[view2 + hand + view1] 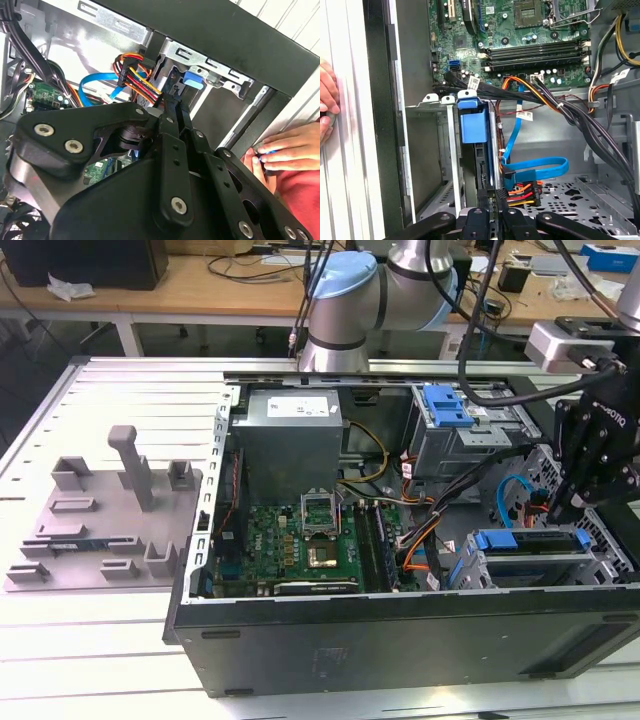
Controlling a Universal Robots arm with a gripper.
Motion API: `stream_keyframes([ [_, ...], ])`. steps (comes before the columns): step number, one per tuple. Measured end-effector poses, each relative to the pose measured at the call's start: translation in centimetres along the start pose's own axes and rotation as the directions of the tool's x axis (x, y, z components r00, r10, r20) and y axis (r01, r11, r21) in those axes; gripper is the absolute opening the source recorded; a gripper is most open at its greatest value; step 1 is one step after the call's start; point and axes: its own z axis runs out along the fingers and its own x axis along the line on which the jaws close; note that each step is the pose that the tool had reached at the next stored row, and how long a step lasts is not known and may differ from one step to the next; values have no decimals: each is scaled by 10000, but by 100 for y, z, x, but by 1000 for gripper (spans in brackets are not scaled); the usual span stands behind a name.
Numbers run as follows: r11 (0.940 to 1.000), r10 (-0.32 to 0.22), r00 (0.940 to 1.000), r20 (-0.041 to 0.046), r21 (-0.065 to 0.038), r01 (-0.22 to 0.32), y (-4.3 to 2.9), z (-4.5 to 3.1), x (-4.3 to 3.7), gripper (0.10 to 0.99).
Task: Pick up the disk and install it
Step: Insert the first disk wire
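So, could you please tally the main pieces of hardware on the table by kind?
Case: 1
Grey fixture: 1
Arm: 1
Disk: 1, inside the case
Total: 4

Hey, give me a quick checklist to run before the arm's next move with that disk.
1. End effector over the drive cage: ok.
2. Disk fully seated in its cage slot: cannot tell.
3. Blue data cable and power connector clear of the end effector: cannot tell, they lie close by.
4. Person's hand off the computer case: ok, it is beside the case.
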Motion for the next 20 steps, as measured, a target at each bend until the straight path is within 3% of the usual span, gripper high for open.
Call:
stream_keyframes([
  [5, 10000, 3, 9995, 305, -26, -2, -2, 3, 27, 169],
  [9, 10000, 4, 9988, 492, -42, -2, -5, 6, 53, 169],
  [20, 10000, 5, 9988, 499, -43, -3, -4, 8, 66, 169],
])
